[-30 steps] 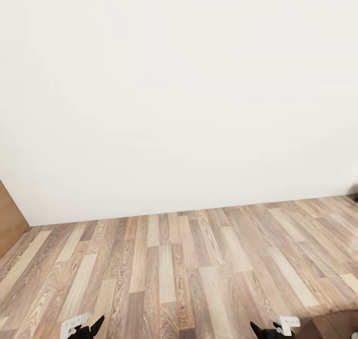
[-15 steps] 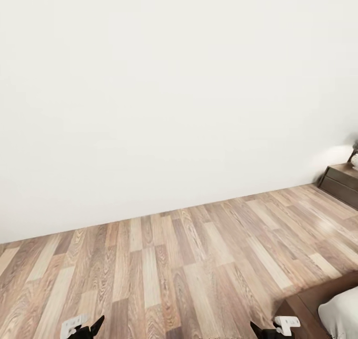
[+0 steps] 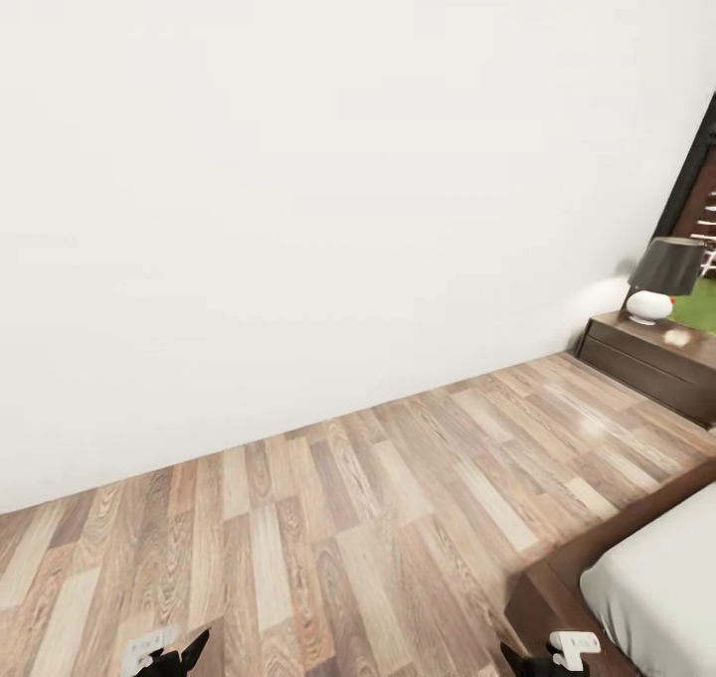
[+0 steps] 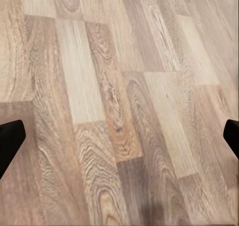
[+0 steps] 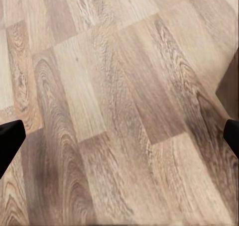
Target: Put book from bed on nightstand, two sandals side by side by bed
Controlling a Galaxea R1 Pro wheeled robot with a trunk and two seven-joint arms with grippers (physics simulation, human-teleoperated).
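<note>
The bed (image 3: 661,583) occupied the lower right corner of the head view, showing a corner of pale-grey mattress on its dark-brown platform base. One nightstand (image 3: 651,359) stood at the right edge of the frame, against the white wall (image 3: 328,190), with a dark-shaded lamp (image 3: 664,277) on its glossy top and a black-framed window (image 3: 699,185) just behind it. The book and the two sandals could not be located from these views, so the step in hand was judged to be the approach to the bed. Wood-plank floor (image 3: 338,518) filled the centre and lower left of the frame between robot and wall. The left gripper (image 4: 119,136) and the right gripper (image 5: 119,136) each looked down on bare floor with the two dark fingertips at opposite edges of the wrist pictures, spread wide apart and holding nothing. To execute the approach well, the base should turn further toward the right of the frame until the mattress top is fully visible, then advance along the open floor strip parallel to the platform edge. Clearance should be kept between the right arm and the platform corner in the lower right. Both grippers should be kept spread and low until the book is sighted on the mattress.
</note>
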